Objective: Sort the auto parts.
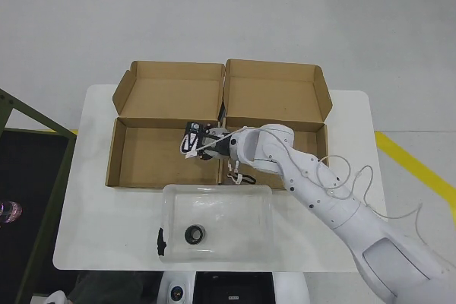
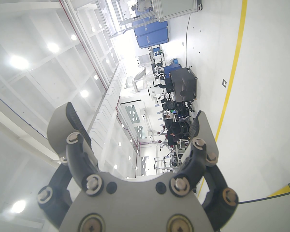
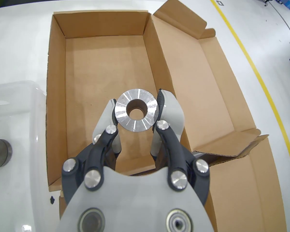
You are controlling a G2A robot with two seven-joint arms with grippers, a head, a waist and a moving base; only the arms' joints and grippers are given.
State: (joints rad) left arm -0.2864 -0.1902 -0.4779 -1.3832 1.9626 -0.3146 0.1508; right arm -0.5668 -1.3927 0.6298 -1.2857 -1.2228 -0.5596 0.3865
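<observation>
**Right arm's got a ring over the left box, left arm's off staring at the ceiling**

Top view: two cardboard boxes sit side by side at the far side of the white table (image 1: 99, 228), both with lids flipped open. The bare parts of the left box (image 1: 148, 156) and the right box (image 1: 273, 95) have nothing lying on them. Just in front of them is a clear plastic bin (image 1: 258, 228) with one dark round part (image 1: 194, 234) in it. The right arm stretches in from the near right, crossing the right box, and the right gripper (image 1: 191, 143) ends up over the right end of the left box. What it's holding is too small to make out from up here.

Left wrist view: the left gripper (image 2: 135, 117) points up into the room, fingers spread wide with nothing between them.

Right wrist view: this one clears it up. The gripper is clamped on a silver metal ring (image 3: 136, 112) with a hole through the middle, one finger on each side. The ring is up above the left box, clear of its brown floor. The bin's rim and the dark part sit off to one side.
</observation>
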